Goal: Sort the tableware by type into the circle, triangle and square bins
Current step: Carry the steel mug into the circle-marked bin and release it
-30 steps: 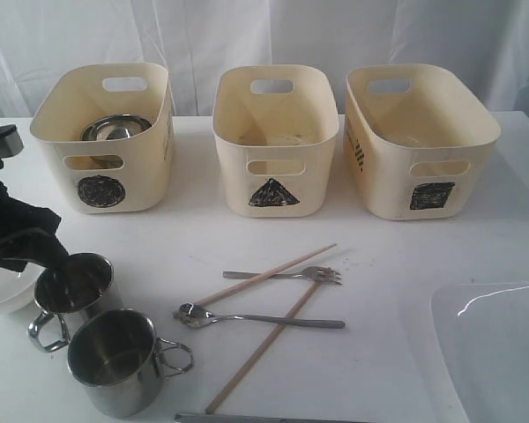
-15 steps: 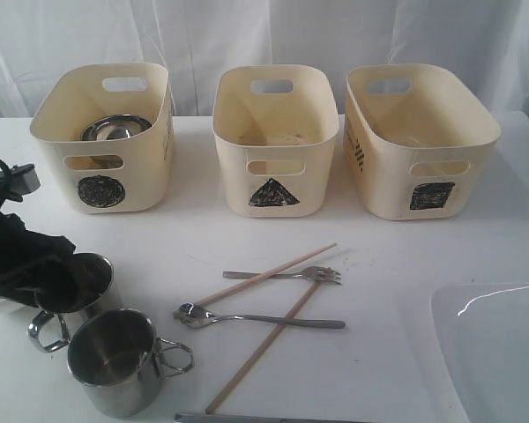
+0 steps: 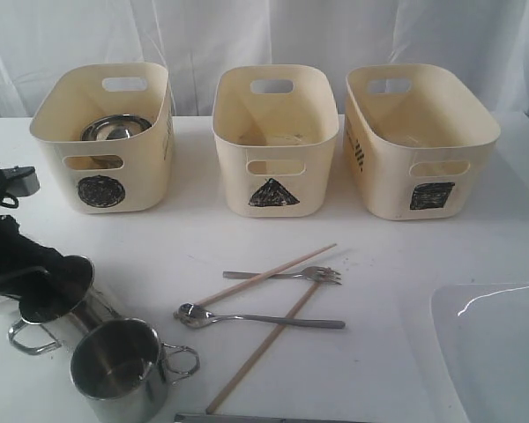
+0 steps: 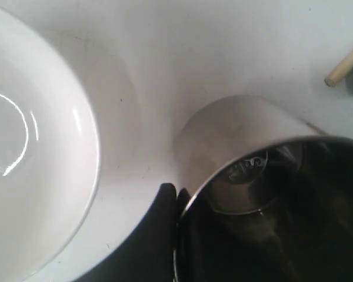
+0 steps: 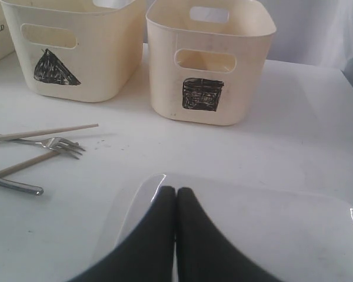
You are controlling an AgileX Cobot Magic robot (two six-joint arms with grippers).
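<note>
My left gripper (image 3: pixel 69 270) is shut on the rim of a shiny steel mug (image 3: pixel 63 310), which leans over; in the left wrist view one black finger (image 4: pixel 162 235) lies outside the mug (image 4: pixel 247 135) and the other inside. A second mug (image 3: pixel 122 370) stands right in front of it. The white bowl (image 4: pixel 29 147) is beside the held mug. Fork (image 3: pixel 286 275), spoon (image 3: pixel 260 318) and two crossed chopsticks (image 3: pixel 264 342) lie mid-table. My right gripper (image 5: pixel 175 191) is shut and empty over the white plate (image 5: pixel 282 235). The circle bin (image 3: pixel 101 189), triangle bin (image 3: pixel 275 194) and square bin (image 3: pixel 432 196) stand in a row behind.
A steel dish (image 3: pixel 115 129) lies inside the circle bin. A thin metal strip (image 3: pixel 264 418) shows at the table's front edge. The plate (image 3: pixel 498 352) fills the front right corner. A white curtain hangs behind the bins.
My left gripper has dropped onto the mug's rim and shut on it. The mug has tipped and slid a little to the left. The right gripper has stayed put.
</note>
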